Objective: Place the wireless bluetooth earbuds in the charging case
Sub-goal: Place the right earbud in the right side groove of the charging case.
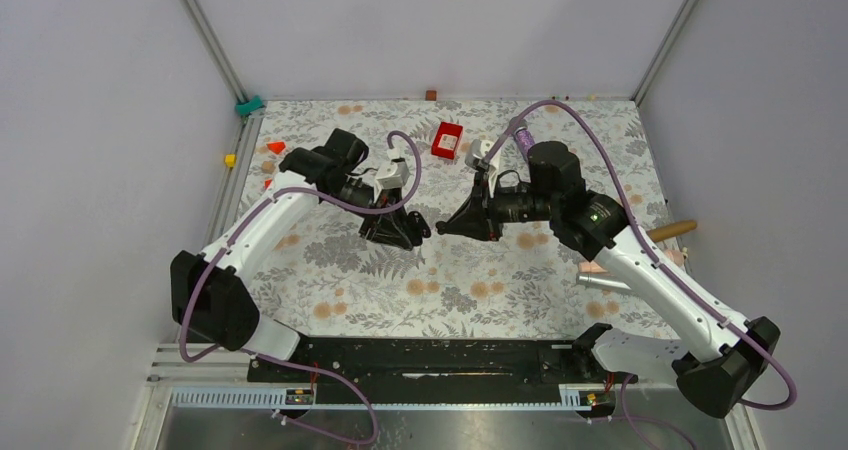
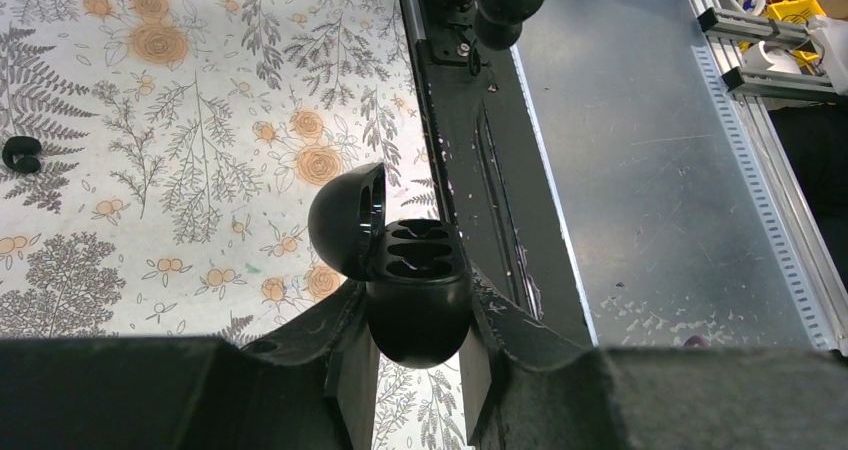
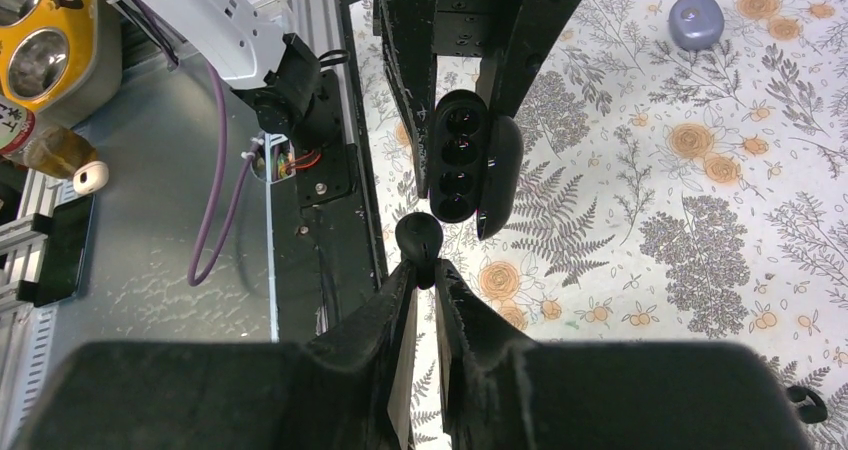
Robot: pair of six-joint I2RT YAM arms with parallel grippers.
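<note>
My left gripper (image 2: 415, 320) is shut on the lower half of a black oval clamshell charging case (image 2: 418, 300) and holds it above the table. Its lid (image 2: 345, 215) is open and its wells look empty. In the right wrist view the open case (image 3: 460, 155) faces my right gripper (image 3: 425, 275), which is shut on a small glossy black earbud (image 3: 418, 238) just short of the case. A second black earbud (image 2: 22, 154) lies on the floral mat. In the top view both grippers (image 1: 415, 228) (image 1: 447, 225) meet at the table's middle.
A lavender-grey pebble-shaped object (image 3: 697, 20) lies on the mat beyond the case. A red box (image 1: 447, 139), a purple microphone (image 1: 521, 135), an orange wedge (image 1: 276, 147), a wooden handle (image 1: 670, 230) and a silver cylinder (image 1: 603, 281) lie around the table.
</note>
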